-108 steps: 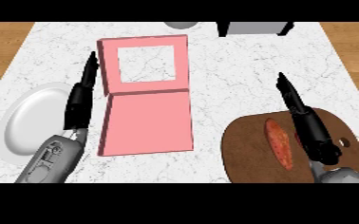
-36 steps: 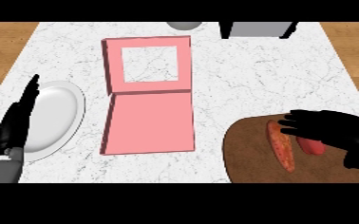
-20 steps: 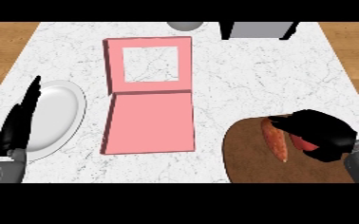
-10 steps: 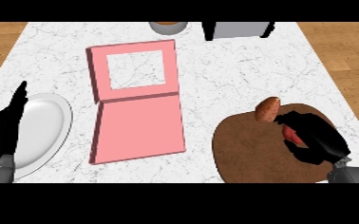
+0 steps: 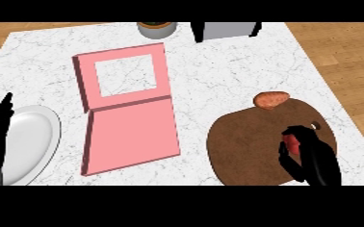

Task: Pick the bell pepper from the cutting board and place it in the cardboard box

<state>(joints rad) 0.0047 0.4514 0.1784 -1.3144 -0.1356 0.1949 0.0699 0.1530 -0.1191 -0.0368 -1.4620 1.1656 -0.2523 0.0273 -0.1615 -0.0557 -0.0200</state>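
Marble counter [image 5: 235, 72]: plate [image 5: 32, 142], pot [image 5: 157, 28] around pink box [image 5: 128, 108].

Right robot hand [image 5: 313, 158] curls over red bell pepper [image 5: 290, 143], most of it hidden. Left robot hand [image 5: 4, 113] & white plate [image 5: 32, 142] cut by left edge.

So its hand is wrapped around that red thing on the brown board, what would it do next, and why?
Probably lift it straight up. The right hand is curled round the red bell pepper, still low over the cutting board, and the pink box lies well off to the left, so it needs height before carrying across.
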